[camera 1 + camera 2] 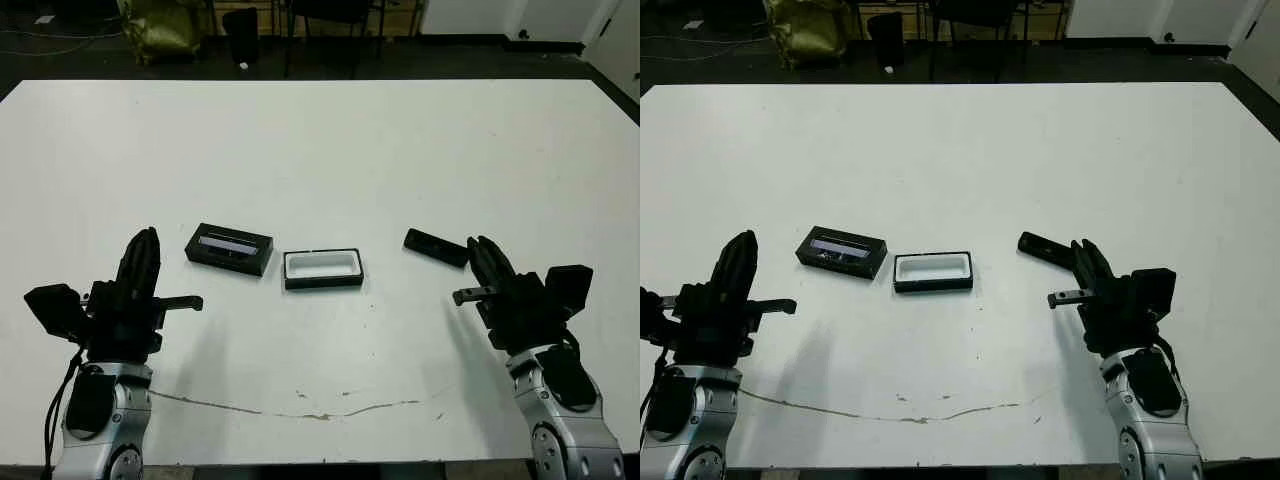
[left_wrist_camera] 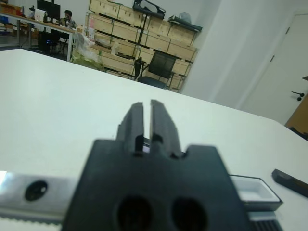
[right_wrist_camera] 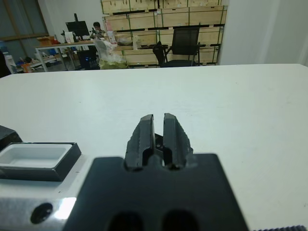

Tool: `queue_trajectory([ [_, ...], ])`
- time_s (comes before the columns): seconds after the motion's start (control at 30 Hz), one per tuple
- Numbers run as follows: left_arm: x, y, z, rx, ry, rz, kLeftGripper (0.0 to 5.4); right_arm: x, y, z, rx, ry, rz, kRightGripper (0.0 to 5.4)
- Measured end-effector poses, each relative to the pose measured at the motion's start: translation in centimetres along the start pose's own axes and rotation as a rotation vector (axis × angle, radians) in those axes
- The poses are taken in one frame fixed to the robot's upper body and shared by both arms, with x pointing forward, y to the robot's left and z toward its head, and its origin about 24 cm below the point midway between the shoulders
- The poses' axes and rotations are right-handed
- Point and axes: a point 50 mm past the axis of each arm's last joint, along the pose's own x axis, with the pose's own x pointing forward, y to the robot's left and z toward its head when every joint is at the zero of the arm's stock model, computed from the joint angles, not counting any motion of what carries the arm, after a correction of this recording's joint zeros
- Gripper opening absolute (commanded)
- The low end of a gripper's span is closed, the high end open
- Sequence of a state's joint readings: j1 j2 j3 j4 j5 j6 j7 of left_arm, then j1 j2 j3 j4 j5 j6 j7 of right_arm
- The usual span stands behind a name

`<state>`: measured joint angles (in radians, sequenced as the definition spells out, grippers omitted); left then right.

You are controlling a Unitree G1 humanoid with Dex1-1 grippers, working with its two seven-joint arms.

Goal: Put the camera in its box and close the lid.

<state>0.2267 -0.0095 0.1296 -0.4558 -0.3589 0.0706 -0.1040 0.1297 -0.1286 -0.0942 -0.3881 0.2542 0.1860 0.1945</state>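
White table (image 1: pixel 320 150) | box (image 1: pixel 323 268) frame centre, open, lining up, ready for load | lid (image 1: pixel 229 248) just left, off | camera (image 1: pixel 436 247) centre-right, at R gripper (image 1: pixel 487 257) tip, your likely pick | L gripper (image 1: pixel 140 255) lower left | both fingers together, empty

on the white table (image 1: pixel 320 140) three things lie in a rough row, nearer the robot's edge than the far edge. the box (image 1: pixel 323 268) sits open in the middle, its white lining showing. just beside it toward the left edge lies the lid (image 1: pixel 230 248), silvery strip up. the camera (image 1: pixel 436 247) lies apart from the box toward the right edge, close by the right tool (image 1: pixel 490 262). the left tool (image 1: pixel 140 260) hovers near the lid, touching nothing. both tools' fingers are pressed together.
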Motion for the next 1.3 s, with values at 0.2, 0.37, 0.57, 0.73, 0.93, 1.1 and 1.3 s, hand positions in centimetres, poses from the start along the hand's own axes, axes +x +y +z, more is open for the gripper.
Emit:
queue_trajectory([
  [0.2, -0.2, -0.1, -0.1, -0.001, 0.002, -0.006, 0.01, -0.3, 0.1, -0.1, -0.001, 0.004, 0.037, 0.00],
  [0.37, 0.0, -0.3, -0.2, -0.004, 0.023, -0.008, 0.01, 0.1, -0.1, -0.2, -0.022, 0.006, 0.078, 0.00],
  [0.57, -0.1, -0.2, -0.1, 0.004, 0.020, -0.013, 0.01, 0.4, -1.0, 0.9, -0.096, -0.007, 0.135, 0.00],
  [0.73, -0.1, -0.3, -0.1, 0.003, 0.015, -0.020, 0.00, 1.7, -3.2, 4.3, -0.238, -0.034, 0.194, 0.07],
  [0.93, -0.2, -0.5, -0.2, -0.002, 0.023, -0.025, 0.00, 3.7, -5.3, 6.8, -0.361, 0.011, 0.290, 1.07],
  [1.1, -0.3, -0.5, -0.3, -0.002, 0.027, -0.024, 0.00, 5.5, -6.4, 7.8, -0.468, 0.090, 0.366, 2.17],
  [1.3, -0.5, -0.5, -0.4, 0.002, 0.031, -0.023, 0.00, 7.5, -6.3, 7.4, -0.566, 0.200, 0.504, 3.50],
])
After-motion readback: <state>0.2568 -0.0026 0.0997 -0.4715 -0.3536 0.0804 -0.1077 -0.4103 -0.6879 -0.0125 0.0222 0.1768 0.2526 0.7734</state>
